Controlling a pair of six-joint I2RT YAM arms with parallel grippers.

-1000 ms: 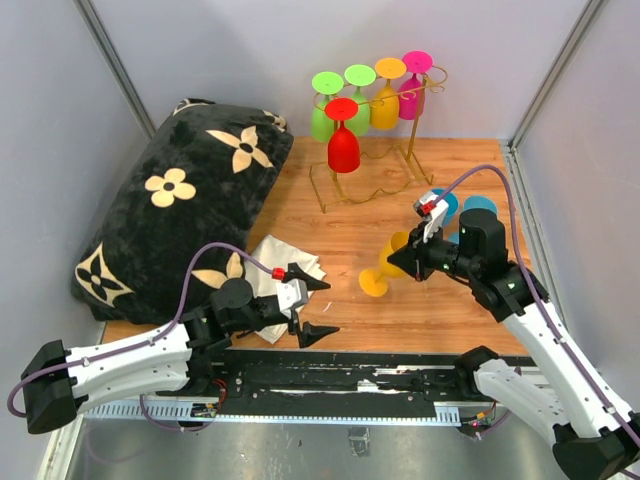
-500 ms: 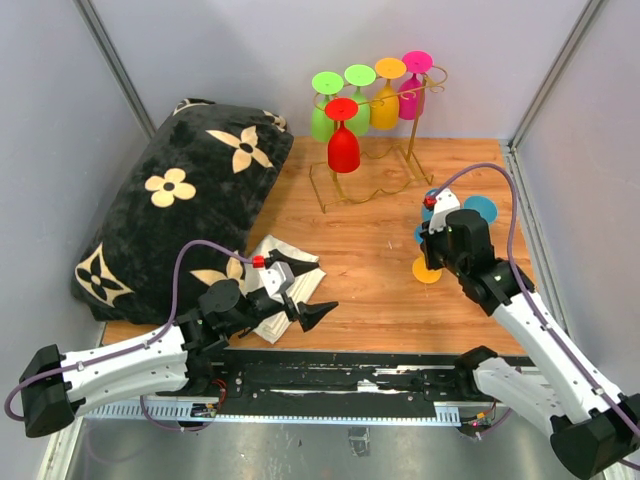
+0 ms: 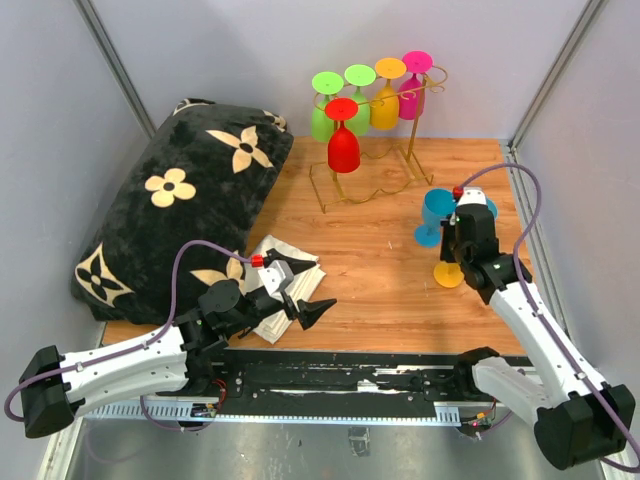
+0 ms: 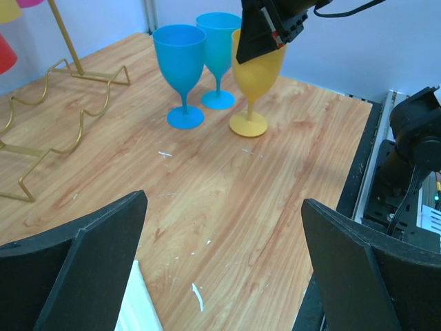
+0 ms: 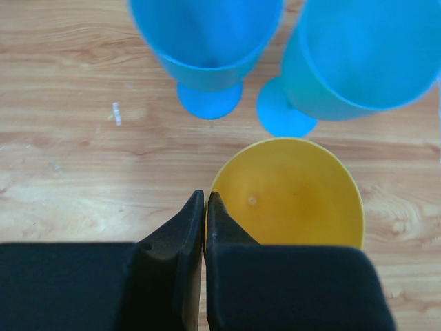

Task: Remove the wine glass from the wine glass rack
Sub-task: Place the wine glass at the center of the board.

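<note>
Placement: right gripper (image 5: 205,203) is pinching yellow glass (image 5: 286,193) rim at 6 o'clock of blue glasses (image 5: 207,41); release next. Left gripper (image 4: 224,200) is hanging wide open, empty.

Wooden table (image 3: 370,250) bears pillow (image 3: 170,210), cloth (image 3: 290,262), gold rack (image 4: 63,36), blue glasses (image 4: 180,58), yellow glass (image 4: 253,76).

The worktop (image 3: 370,240) is scuffed wood grain; the wine glass rack (image 4: 63,34), gold metal wire; the yellow wine glass (image 5: 289,193), smooth plastic.

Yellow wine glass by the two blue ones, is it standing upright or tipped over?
Upright: the yellow wine glass stands foot down on the table, bowl opening upward, right gripper pinching its rim.
</note>
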